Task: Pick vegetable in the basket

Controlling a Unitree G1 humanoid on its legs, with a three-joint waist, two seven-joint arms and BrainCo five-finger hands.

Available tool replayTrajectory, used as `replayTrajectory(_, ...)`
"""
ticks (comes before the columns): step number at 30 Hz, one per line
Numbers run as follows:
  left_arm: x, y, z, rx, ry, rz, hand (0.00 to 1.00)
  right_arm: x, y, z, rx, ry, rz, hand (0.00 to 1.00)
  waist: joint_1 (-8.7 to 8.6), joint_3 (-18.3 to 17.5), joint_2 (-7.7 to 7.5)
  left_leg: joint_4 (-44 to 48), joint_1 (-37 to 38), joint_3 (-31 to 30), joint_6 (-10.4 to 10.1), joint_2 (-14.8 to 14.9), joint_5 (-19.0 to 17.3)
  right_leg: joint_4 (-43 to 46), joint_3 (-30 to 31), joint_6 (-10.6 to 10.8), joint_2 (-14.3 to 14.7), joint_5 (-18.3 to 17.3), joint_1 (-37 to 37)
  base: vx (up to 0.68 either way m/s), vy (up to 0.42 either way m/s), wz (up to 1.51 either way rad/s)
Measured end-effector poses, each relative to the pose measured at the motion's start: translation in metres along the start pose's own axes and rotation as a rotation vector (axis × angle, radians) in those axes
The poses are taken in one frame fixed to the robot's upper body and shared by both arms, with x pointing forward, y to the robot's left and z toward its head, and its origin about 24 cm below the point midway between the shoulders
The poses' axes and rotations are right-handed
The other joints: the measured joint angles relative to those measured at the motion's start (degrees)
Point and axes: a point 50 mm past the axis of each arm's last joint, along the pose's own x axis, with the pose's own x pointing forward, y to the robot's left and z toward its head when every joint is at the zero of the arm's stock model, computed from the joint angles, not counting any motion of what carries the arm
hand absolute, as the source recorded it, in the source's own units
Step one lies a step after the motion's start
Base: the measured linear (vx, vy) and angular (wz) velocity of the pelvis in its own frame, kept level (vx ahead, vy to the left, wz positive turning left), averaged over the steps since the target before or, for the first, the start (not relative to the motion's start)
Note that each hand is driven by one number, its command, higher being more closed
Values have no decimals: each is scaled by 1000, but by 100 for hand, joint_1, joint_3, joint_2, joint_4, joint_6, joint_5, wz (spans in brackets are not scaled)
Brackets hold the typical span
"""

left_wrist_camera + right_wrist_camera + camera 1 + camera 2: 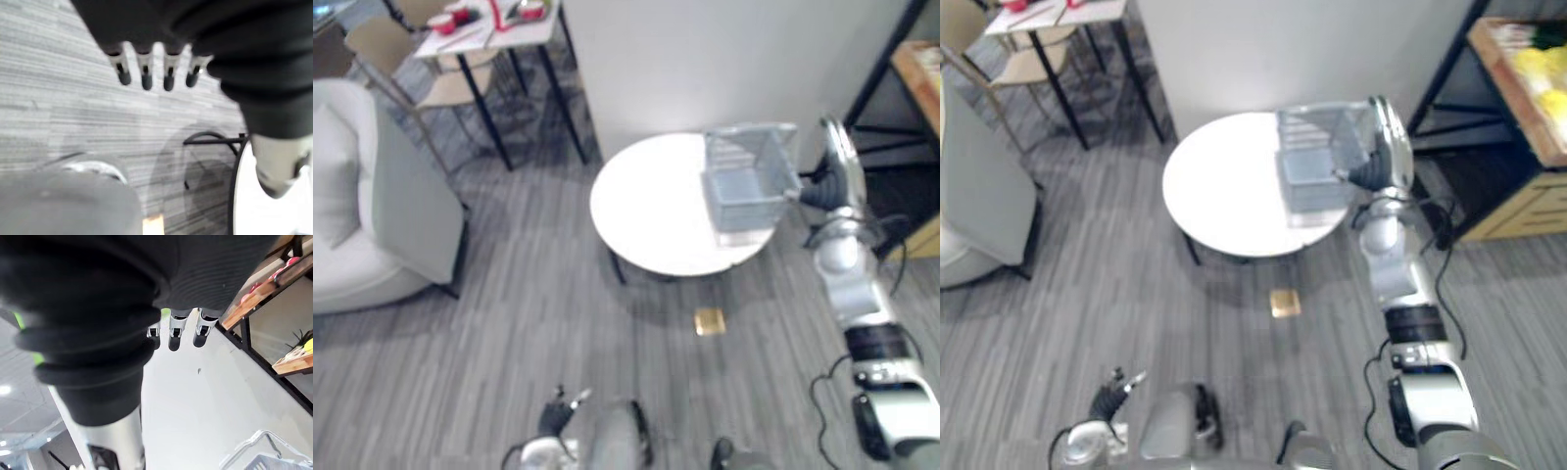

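Underfoot, plank floor runs past a white sofa to the round white bench. A wooden shelf bears yellow produce, perhaps the vegetable. On the bench's right edge stands the basket, the right robot hand straight-fingered just beside it; the left robot hand hangs relaxed.

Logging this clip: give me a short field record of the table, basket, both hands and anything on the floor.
table: round, white
basket: grey, on the table's right part
right hand: open, raised beside the basket's right side, holding nothing
left hand: open, low, over the floor
tan square: on the floor before the table
shelf: right of the table, yellow items on it
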Motion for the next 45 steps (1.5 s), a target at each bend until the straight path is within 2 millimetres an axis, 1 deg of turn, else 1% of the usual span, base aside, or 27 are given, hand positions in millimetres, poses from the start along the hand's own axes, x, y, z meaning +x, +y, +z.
replayTrajectory(1, -1, 0, -2, 8, 5, -8, 0, -2, 0, -7, -22, 19, 19, 0, 0, -45, 40, -254, 83, 197, 543, -81, -70, 243, -44, 86, 4, -294, -12, 491, 61, 68)
replayTrajectory(2, 1, 5, -1, 34, 10, -6, 0, -9, 7, -17, -25, 62, 55, 0, -84, -45, -351, -452, 171, 90, 483, -442, -96, 892, -126, 171, -355, -666, -194, 377, 44, 66)
replayTrajectory(3, 1, 4, -2, 47, 17, -13, 0, -10, 9, -20, -26, 75, 74, 0, -109, -13, -444, -607, 292, 24, 492, -607, -110, 1375, -129, 156, -536, -761, -310, 445, 35, 83)
replayTrajectory(4, 2, 9, -3, 75, 24, -12, 0, -12, 12, -23, -27, 90, 95, 0, -132, 23, -522, -882, 614, -71, 505, -854, -110, 2626, 13, 131, -881, -701, -702, 419, -6, 67)
replayTrajectory(5, 1, 10, -4, 97, 27, -19, 0, -12, 14, -24, -31, 96, 109, 0, -135, 38, -525, -1054, 904, -183, 525, -973, -166, 3711, 461, 161, -1030, -693, -1107, 420, -36, 66)
replayTrajectory(6, 1, 10, -4, 107, 27, -21, 0, -11, 16, -25, -34, 98, 119, 0, -133, 48, -508, -1071, 1021, -231, 508, -970, -199, 3998, 651, 122, -1001, -713, -1251, 417, -119, 52)
replayTrajectory(7, 1, 11, -5, 126, 30, -18, 0, -7, 21, -23, -44, 96, 143, 0, -107, 59, -484, -1152, 1208, -309, 487, -947, -217, 4098, 772, -78, -957, -811, -1524, 365, -174, 50)
replayTrajectory(8, 2, 13, -2, 134, 20, -12, 0, 2, 21, -18, -51, 81, 146, 0, -115, 84, -410, -1223, 1245, -406, 470, -841, -207, 3741, 768, -279, -878, -900, -1819, 328, -189, 48)
replayTrajectory(10, 7, 11, 7, 134, -5, -15, 0, 17, 9, -14, -81, 60, 122, 0, -113, 151, -269, -1383, 1214, -651, 300, -675, -106, 2733, 994, -273, -708, -874, -2246, 284, -269, 61)
replayTrajectory(12, 10, 8, 13, 142, -24, -28, 0, 25, -7, -22, -133, 72, 106, 0, -136, 161, -251, -1547, 1206, -908, 77, -608, -27, 1529, 1447, -215, -714, -461, -2405, 290, -355, 80)
replayTrajectory(13, 10, 10, 13, 160, -29, -36, 0, 26, -14, -27, -161, 84, 98, 0, -158, 162, -336, -1540, 1215, -1064, -155, -620, -66, 930, 1588, -210, -815, 24, -2373, 253, -384, 83)
replayTrajectory(14, 8, 23, 12, 194, -28, -25, 0, 26, -14, -27, -161, 86, 98, 0, -183, 144, -652, -1521, 1250, -1191, -417, -766, -129, 625, 1699, -148, -1058, 729, -2351, 249, -440, 80)
replayTrajectory(15, 9, 27, 12, 203, -24, -18, 0, 27, -16, -26, -164, 83, 95, 0, -205, 196, -725, -1499, 1244, -1255, -518, -802, -169, 687, 1725, 257, -1108, 1123, -2356, 213, -448, 52)
replayTrajectory(16, 8, 22, 7, 196, -6, -31, 0, 31, -18, -25, -171, 80, 90, 0, -232, 187, -437, -1470, 1181, -1229, -721, -460, -134, 690, 1551, 88, -828, 1079, -2356, 148, -335, 23)
replayTrajectory(17, 7, 19, 5, 195, -2, -39, 0, 33, -21, -26, -181, 85, 88, 0, -253, 180, -326, -1500, 1124, -1194, -738, -281, -131, 546, 1442, 35, -671, 1111, -2341, 175, -341, -5)
replayTrajectory(19, 6, 17, 3, 186, 3, -42, 0, 39, -31, -31, -206, 111, 73, 0, -234, 202, -30, -1903, 1142, -1126, -968, 137, 85, 160, 1290, -179, -195, 1266, -2331, 163, -272, -21)
replayTrajectory(22, 9, 14, 10, 183, -32, -46, 0, 49, -47, -36, -247, 136, 48, 0, -276, 292, 108, -2253, 1131, -1103, -1117, 294, 304, 111, 1202, -224, 2, 1281, -2471, 112, -143, -5)
replayTrajectory(25, 14, 11, 24, 177, -78, -48, 0, 76, -78, -21, -313, 107, -11, 0, -299, 541, 294, -2330, 909, -1075, -1120, 227, 372, 111, 1221, -261, -46, 1323, -2732, 10, 6, 1)
replayTrajectory(26, 15, 11, 26, 175, -87, -46, 0, 82, -85, -16, -327, 100, -21, 100, -296, 575, 339, -2340, 801, -1084, -1115, 207, 405, 70, 1219, -261, -63, 1362, -2822, -17, 32, 8)
replayTrajectory(31, 22, 6, 46, 141, -147, -31, 0, 113, -125, 15, -389, 56, -99, 100, -188, 808, 576, -2669, 90, -1119, -1095, 88, 837, -10, 1163, -309, -121, 1536, -3562, -56, -11, 17)
replayTrajectory(33, 25, 2, 53, 130, -167, -30, 0, 120, -134, 32, -399, 1, -148, 100, -83, 905, 587, -2785, -144, -1036, -1104, 67, 986, 94, 1234, -334, -142, 1561, -3940, -78, -9, -8)
replayTrajectory(35, 25, -9, 61, 105, -199, -50, 0, 129, -151, 61, -400, -86, -211, 100, 10, 1037, 577, -2855, -269, -818, -1107, 24, 1120, 293, 1377, -351, -154, 1548, -4293, -57, -12, -23)
replayTrajectory(39, 22, -27, 72, 59, -251, -83, 0, 126, -145, 69, -413, -141, -218, 100, 16, 1054, 548, -2809, -239, -708, -1105, 25, 1129, 458, 1510, -402, -117, 1500, -4413, -16, -18, -19)
replayTrajectory(41, 21, -30, 81, 42, -290, -85, 0, 122, -134, 67, -412, -158, -191, 100, 9, 1129, 425, -2596, -172, -881, -1124, 54, 1047, 476, 1633, -404, -63, 1499, -4307, 10, -59, -26)
replayTrajectory(43, 20, -31, 83, 20, -297, -74, 0, 109, -98, 53, -368, -153, -87, 100, -2, 1173, 288, -1769, -138, -1609, -1240, 306, 389, 479, 1734, -439, 171, 1477, -3956, 58, -96, -68)
replayTrajectory(44, 19, -30, 79, -16, -283, -60, 0, 91, -58, 40, -300, -136, 27, 100, 53, 1157, 89, -1249, 98, -2083, -1320, 461, -166, 544, 1952, -460, 423, 1436, -3689, 62, -21, -107)
replayTrajectory(45, 19, -30, 78, -31, -275, -56, 0, 82, -45, 36, -271, -139, 65, 100, 51, 1150, 15, -1135, 239, -2195, -1329, 496, -348, 598, 2032, -460, 505, 1398, -3587, 46, 51, -114)
